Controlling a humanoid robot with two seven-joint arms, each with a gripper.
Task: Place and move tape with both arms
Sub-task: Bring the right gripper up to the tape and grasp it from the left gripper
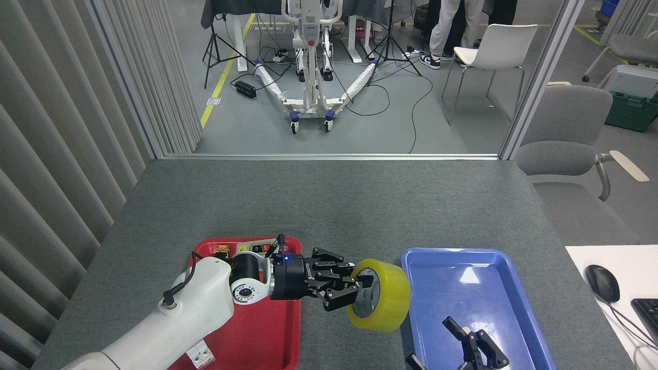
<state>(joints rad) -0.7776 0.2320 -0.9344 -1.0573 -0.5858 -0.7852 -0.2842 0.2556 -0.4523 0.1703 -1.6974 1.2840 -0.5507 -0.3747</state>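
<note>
Two trays sat on the grey table (329, 205). Red tray (257, 334) at 7 o'clock lay under the L arm; left gripper (345, 288) clamped the tape (383, 300), held on edge btwn trays. Blue tray (488, 288) at 5 o'clock; right gripper (475, 349) fingers spread, empty.

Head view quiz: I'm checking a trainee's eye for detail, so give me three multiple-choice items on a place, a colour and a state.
1. Where is the tape?
A. Inside the red tray
B. Between the two trays, by the blue tray's left rim
C. On the white desk

2. What colour is the tray under the right gripper?
A. Blue
B. Green
C. Red

3. What is the left gripper doing?
A. Hanging open
B. Gripping the tape
C. Holding a mouse

Answers:
1 B, the roll sits between the red tray and the blue one.
2 A, its floor is blue.
3 B, its fingers clamp the roll's edge.
</note>
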